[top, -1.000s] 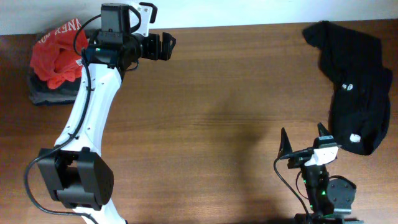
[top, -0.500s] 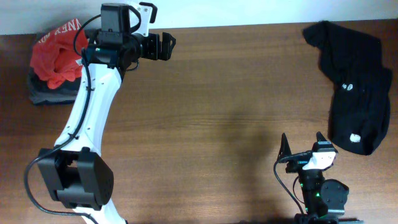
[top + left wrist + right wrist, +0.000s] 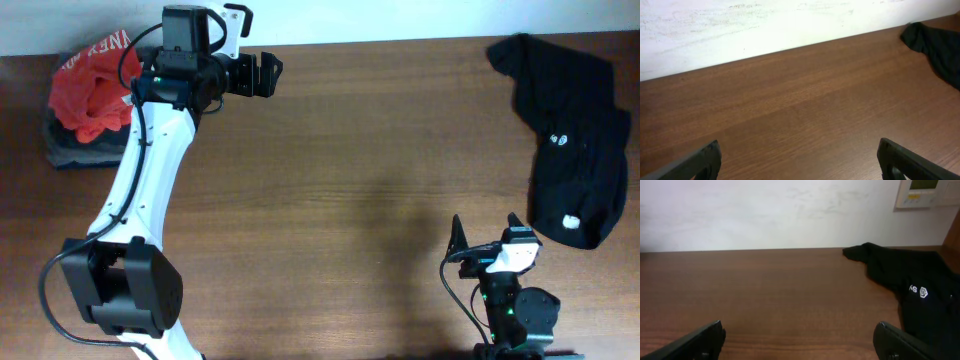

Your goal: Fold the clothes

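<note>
The clothes, a red-orange T-shirt (image 3: 90, 85) with white lettering, lie crumpled at the table's far left corner, seen only in the overhead view. My left gripper (image 3: 277, 74) hovers to the right of the shirt and points away from it, open, with nothing between its fingers. In the left wrist view this gripper (image 3: 799, 145) shows bare wood between wide-set jaws. My right gripper (image 3: 485, 220) stands open near the front edge at the right, and the right wrist view shows it (image 3: 799, 326) empty as well.
A dark grey garment (image 3: 70, 152) lies under the red shirt. A black garment (image 3: 575, 150) with small white marks sprawls along the right side, also seen as the black garment (image 3: 920, 290) ahead-right of the right gripper and as the black garment (image 3: 935, 42) far right. A wall panel (image 3: 925, 192) hangs beyond the table.
My right gripper has drawn back a little toward the front edge. The left arm and the garments have not moved.
</note>
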`<state>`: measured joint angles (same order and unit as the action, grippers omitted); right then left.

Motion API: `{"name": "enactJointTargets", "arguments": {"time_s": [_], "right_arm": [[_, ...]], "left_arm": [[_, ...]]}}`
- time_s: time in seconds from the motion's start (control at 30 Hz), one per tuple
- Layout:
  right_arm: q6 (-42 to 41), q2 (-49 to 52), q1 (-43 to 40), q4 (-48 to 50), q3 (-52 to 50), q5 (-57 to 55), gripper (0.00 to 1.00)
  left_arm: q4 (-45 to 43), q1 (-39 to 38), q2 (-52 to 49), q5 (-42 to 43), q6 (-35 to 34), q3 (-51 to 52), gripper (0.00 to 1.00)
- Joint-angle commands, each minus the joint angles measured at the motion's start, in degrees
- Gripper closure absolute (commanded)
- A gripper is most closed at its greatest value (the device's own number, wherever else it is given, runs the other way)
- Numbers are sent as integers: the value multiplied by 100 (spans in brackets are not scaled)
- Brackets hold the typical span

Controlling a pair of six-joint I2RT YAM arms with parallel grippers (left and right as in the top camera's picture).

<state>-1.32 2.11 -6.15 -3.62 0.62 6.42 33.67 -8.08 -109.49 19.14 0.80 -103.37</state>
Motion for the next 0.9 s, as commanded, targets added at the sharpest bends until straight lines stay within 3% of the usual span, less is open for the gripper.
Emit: {"name": "enactJointTargets", "arguments": {"time_s": [0.0,0.67,0.87], "right_arm": [[-24,31,57,-44,-31,-92,1],[-24,31,57,-44,-31,-92,1],[-24,31,57,-44,-31,-92,1]], "left_arm": [[9,-2,72,59,-33,22,1],[7,-2,72,59,-33,22,1],[876,7,319,-282,31,22,1]]}}
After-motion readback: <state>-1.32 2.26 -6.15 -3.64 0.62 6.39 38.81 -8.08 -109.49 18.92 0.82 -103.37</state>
